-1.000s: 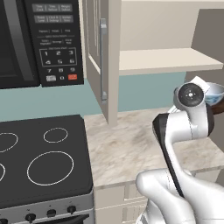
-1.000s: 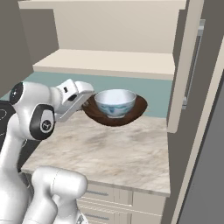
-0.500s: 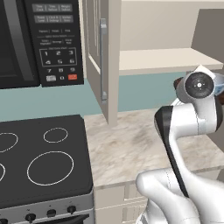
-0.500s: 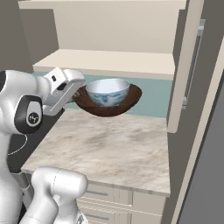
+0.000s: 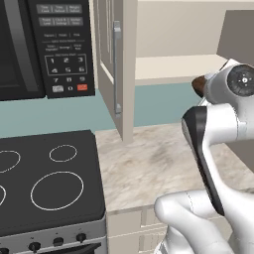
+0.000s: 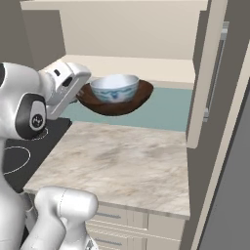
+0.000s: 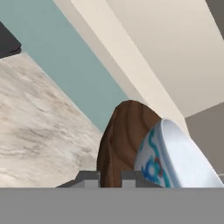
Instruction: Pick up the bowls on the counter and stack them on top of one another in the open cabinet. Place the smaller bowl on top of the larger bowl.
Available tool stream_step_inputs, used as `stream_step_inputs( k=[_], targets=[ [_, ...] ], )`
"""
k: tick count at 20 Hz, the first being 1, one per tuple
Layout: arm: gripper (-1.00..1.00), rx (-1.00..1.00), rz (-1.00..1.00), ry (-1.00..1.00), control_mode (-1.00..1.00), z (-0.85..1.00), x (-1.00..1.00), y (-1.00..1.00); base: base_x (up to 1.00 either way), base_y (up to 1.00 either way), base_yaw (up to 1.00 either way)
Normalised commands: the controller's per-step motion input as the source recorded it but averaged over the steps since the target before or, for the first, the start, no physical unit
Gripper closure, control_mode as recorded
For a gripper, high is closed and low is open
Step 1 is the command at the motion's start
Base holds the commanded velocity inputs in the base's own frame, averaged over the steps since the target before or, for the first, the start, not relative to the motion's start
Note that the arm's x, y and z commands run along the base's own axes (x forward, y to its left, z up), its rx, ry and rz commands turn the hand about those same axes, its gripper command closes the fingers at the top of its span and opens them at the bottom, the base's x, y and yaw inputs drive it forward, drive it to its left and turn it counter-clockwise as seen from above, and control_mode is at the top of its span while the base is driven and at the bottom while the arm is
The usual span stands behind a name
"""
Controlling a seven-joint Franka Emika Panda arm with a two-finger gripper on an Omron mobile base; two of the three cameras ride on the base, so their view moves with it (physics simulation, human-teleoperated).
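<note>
In the right base view my gripper [image 6: 81, 95] is shut on the left rim of the larger bowl [image 6: 126, 104], a wide dark brown one. It hangs in the air above the counter [image 6: 122, 161]. The smaller bowl [image 6: 114, 88], pale blue and white, sits inside it. Both hang just in front of the cabinet's shelf [image 6: 146, 66], at about its height. In the hand view the gripper [image 7: 109, 179] pinches the brown rim [image 7: 122, 144], with the pale bowl [image 7: 175, 162] tilted to the right. A sliver of the brown bowl [image 5: 198, 85] peeks past my wrist.
The open cabinet door [image 5: 110, 64] with its silver handle [image 5: 117, 69] juts out left of the shelf. A second door [image 6: 207, 73] stands to the right of the bowls. The microwave [image 5: 44, 44] hangs over the black stovetop [image 5: 49, 183] on the left.
The gripper has lifted the two nested bowls higher and carried them left in the right base view, up to shelf height. The grip has stayed shut.
</note>
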Motion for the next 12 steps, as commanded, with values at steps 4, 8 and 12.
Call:
stream_step_inputs(
  k=[4, 8, 12],
  targets=[
    [1.00, 0.00, 0.13, -0.04, -1.00, 0.30, -0.03, 0.07, 0.00, 0.00, 0.00],
    [1.00, 0.00, 0.13, -0.05, -1.00, 0.21, 0.00, 0.08, 0.00, 0.00, 0.00],
    [1.00, 0.00, 0.12, -0.08, -1.00, 0.21, 0.00, 0.10, 0.00, 0.00, 0.00]
  ],
)
